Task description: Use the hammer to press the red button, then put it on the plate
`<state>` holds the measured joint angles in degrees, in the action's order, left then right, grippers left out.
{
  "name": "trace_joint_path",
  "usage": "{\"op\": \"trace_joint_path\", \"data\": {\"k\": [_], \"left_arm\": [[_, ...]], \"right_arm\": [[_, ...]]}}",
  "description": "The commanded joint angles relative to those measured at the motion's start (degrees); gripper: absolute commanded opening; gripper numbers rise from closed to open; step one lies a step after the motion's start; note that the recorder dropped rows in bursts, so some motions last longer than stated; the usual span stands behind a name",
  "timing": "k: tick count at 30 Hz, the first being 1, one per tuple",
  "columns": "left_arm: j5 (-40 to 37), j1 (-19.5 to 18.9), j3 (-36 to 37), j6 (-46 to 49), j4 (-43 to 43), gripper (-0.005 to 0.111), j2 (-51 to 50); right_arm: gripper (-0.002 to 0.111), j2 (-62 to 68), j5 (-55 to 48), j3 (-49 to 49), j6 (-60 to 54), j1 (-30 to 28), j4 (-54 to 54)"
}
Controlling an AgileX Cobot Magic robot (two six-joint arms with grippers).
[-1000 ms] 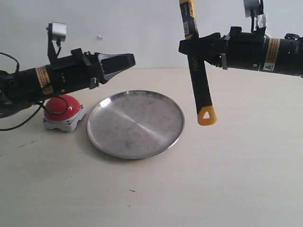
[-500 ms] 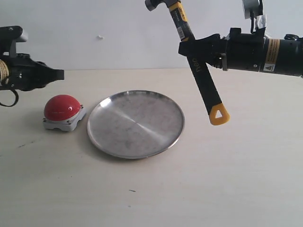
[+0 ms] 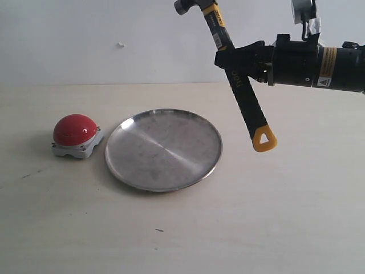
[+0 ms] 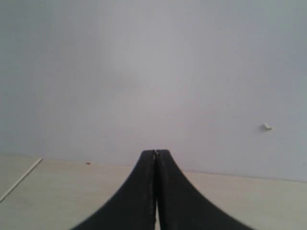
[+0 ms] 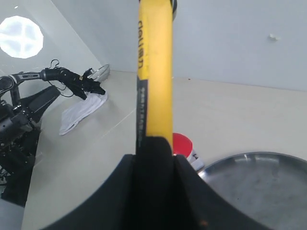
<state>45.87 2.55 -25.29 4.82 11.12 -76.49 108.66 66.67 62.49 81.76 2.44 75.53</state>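
My right gripper (image 3: pixel 236 58) is shut on the hammer (image 3: pixel 246 100), gripping its black handle in the air above the table's right half. The hammer tilts, steel head (image 3: pixel 189 5) up at the top edge, yellow end (image 3: pixel 264 140) hanging low to the right of the plate (image 3: pixel 163 148). The red button (image 3: pixel 74 129) sits on its grey base left of the plate. In the right wrist view the hammer (image 5: pixel 154 72) runs out from the gripper (image 5: pixel 154 148), with the red button (image 5: pixel 182 144) and plate (image 5: pixel 254 184) beyond. My left gripper (image 4: pixel 155 154) is shut and holds nothing, out of the exterior view.
A pale table (image 3: pixel 274 217) carries everything, with a plain white wall behind. In the right wrist view a white cloth (image 5: pixel 79 112) and dark equipment with cables (image 5: pixel 29 110) lie off the table's far side.
The left arm has drawn back out of the exterior view to the left, and its gripper has shut. The hammer tipped from near upright to tilted, head leftward; the right arm stayed put.
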Motion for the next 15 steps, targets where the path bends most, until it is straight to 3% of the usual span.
{"op": "trace_joint_path", "data": {"k": [1, 3, 5, 9, 15], "left_arm": [[2.94, 0.41, 4.57, 4.39, 2.28, 0.000, 7.18], [1.62, 0.41, 6.58, 5.61, 2.28, 0.000, 13.53], [-4.70, 0.41, 7.32, 6.69, 2.17, 0.000, 22.12], [-25.48, 0.41, 7.32, 6.99, -0.77, 0.000, 39.98], [-32.93, 0.41, 11.63, 6.74, -1.64, 0.000, 55.16]], "right_arm": [[0.000, -1.30, 3.29, 0.38, -0.34, 0.31, -2.62], [0.000, -1.41, 3.29, 0.38, -0.10, 0.31, -2.62], [0.000, -1.41, 3.29, 0.38, -0.10, 0.31, -2.73], [0.000, -1.41, 3.29, 0.38, -0.10, 0.31, -2.73], [0.000, -1.41, 3.29, 0.38, -0.10, 0.31, -2.62]]}}
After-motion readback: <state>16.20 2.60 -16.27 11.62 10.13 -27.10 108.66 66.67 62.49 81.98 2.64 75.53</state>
